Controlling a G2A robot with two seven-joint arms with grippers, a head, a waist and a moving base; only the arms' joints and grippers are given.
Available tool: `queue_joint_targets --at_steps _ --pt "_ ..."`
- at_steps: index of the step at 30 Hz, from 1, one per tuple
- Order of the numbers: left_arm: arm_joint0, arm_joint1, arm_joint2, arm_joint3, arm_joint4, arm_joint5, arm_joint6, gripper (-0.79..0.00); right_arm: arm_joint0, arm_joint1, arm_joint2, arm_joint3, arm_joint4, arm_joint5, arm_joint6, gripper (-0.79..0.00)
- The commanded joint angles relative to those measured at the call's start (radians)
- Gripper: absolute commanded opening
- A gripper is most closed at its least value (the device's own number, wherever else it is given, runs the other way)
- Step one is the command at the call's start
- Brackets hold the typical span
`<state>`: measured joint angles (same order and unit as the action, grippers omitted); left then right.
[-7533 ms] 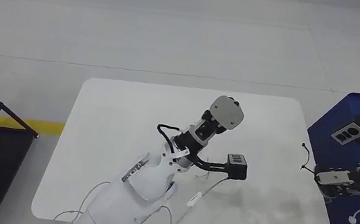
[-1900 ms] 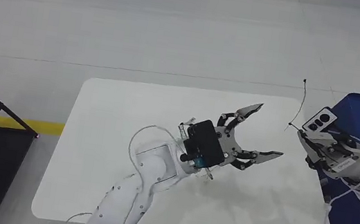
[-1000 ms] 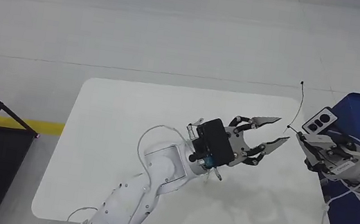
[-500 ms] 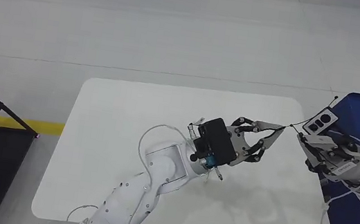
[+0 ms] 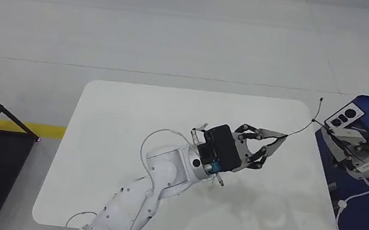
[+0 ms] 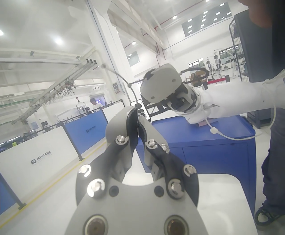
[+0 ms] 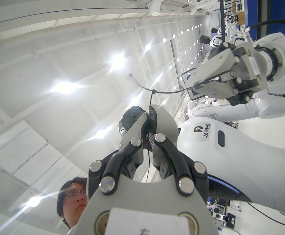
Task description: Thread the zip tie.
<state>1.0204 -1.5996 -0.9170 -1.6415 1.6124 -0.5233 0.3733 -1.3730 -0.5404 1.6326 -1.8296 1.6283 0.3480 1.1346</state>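
The zip tie [image 7: 169,91] is held above the right edge of the counter [image 5: 130,143], with the jaws of the left gripper [image 5: 279,137] and the right gripper [image 7: 148,111] both clamped on it, and since the strap seems already threaded, a careful tightening pull is probably needed next.

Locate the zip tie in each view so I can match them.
Top view: zip tie spans from left gripper to right gripper.
Left wrist view: zip tie arcs up from the fingers.
Right wrist view: zip tie rises between the fingers.
Shared landmark: left gripper, shut on it.
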Motion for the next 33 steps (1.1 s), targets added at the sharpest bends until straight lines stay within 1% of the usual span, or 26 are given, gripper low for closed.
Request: queue_joint_targets --at_steps 1,6,7,9,11,19,20,22,24,27,28,30,31,32,33 --pt "0.003 0.003 -0.001 0.001 0.002 -0.005 -0.003 -0.785 0.003 -0.003 0.01 0.005 0.003 0.007 0.0 -0.785" --pt "0.003 0.009 -0.002 0.009 0.004 -0.021 -0.02 -0.785 0.006 -0.012 0.029 0.008 0.003 0.028 -0.001 -0.785" --pt "0.001 0.01 0.001 0.011 0.003 -0.033 -0.023 -0.785 0.006 -0.014 0.031 0.008 0.001 0.031 -0.001 -0.785" --pt "-0.014 0.014 0.016 0.016 0.026 -0.095 -0.034 -0.785 0.007 -0.018 0.035 0.01 0.002 0.035 -0.001 -0.785" --pt "-0.017 0.018 0.022 0.021 0.043 -0.114 -0.037 -0.785 0.007 -0.022 0.04 0.013 0.009 0.039 -0.001 -0.785" --pt "-0.016 0.026 0.025 0.016 0.05 -0.108 -0.033 -0.785 0.0 -0.037 0.048 0.008 0.001 0.059 0.0 -0.785" --pt "-0.014 0.026 0.026 0.012 0.041 -0.104 -0.022 -0.628 -0.003 -0.04 0.048 0.004 -0.003 0.06 0.001 -0.785" --pt "-0.014 0.027 0.026 0.011 0.038 -0.099 -0.018 0.0 -0.006 -0.043 0.05 0.003 -0.005 0.062 0.001 -0.785" --pt "-0.01 0.03 0.019 0.015 0.034 -0.091 -0.027 0.0 -0.007 -0.047 0.058 0.008 0.002 0.065 0.003 -0.785" --pt "0.004 0.035 -0.015 0.019 -0.005 -0.081 -0.032 0.0 -0.006 -0.051 0.075 0.011 0.013 0.084 0.014 -0.785" --pt "0.011 0.038 -0.029 0.021 -0.034 -0.094 -0.027 0.0 -0.007 -0.052 0.079 0.009 0.019 0.104 0.024 -0.785" --pt "0.028 0.042 -0.053 0.031 -0.165 -0.183 0.012 0.0 -0.004 -0.054 0.089 0.008 0.019 0.131 0.039 -0.785" --pt "0.025 0.047 -0.082 0.021 -0.2 -0.205 0.002 0.0 -0.003 -0.055 0.094 0.009 0.017 0.137 0.036 -0.785" --pt "0.023 0.056 -0.127 -0.017 -0.183 -0.205 -0.03 0.0 -0.003 -0.057 0.1 0.014 0.015 0.145 0.021 -0.785" --pt "0.027 0.061 -0.153 -0.04 -0.176 -0.202 -0.043 0.0 -0.002 -0.058 0.103 0.018 0.018 0.148 0.01 -0.785"
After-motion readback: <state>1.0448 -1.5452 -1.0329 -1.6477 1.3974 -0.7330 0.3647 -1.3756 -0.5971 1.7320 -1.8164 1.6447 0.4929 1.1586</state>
